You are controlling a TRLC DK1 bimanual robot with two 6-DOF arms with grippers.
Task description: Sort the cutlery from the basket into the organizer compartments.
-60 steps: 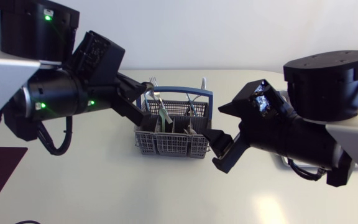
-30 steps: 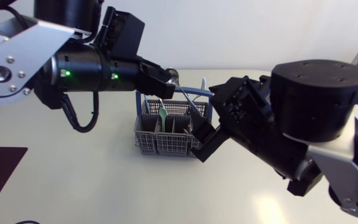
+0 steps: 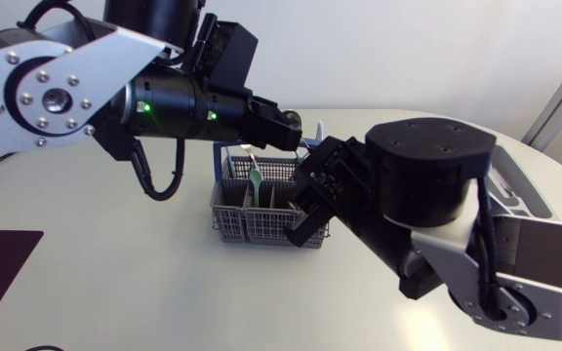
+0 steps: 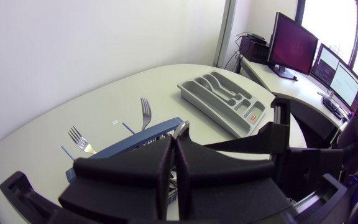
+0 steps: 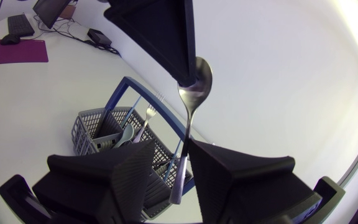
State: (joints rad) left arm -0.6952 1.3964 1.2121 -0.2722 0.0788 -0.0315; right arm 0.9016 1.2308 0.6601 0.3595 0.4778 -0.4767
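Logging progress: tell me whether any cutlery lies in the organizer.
No, every compartment of the organizer shows only its grey floor.

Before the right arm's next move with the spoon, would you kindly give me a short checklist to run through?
1. Left jaws shut on the bowl of the spoon: ok.
2. Spoon handle hanging between the right jaws: ok.
3. Right jaws closed on the handle: not ok, they stand apart.
4. Handle tip clear of the basket and the forks in it: cannot tell, they overlap in the right wrist view.
5. Organizer on the table with nothing showing in its slots: ok.
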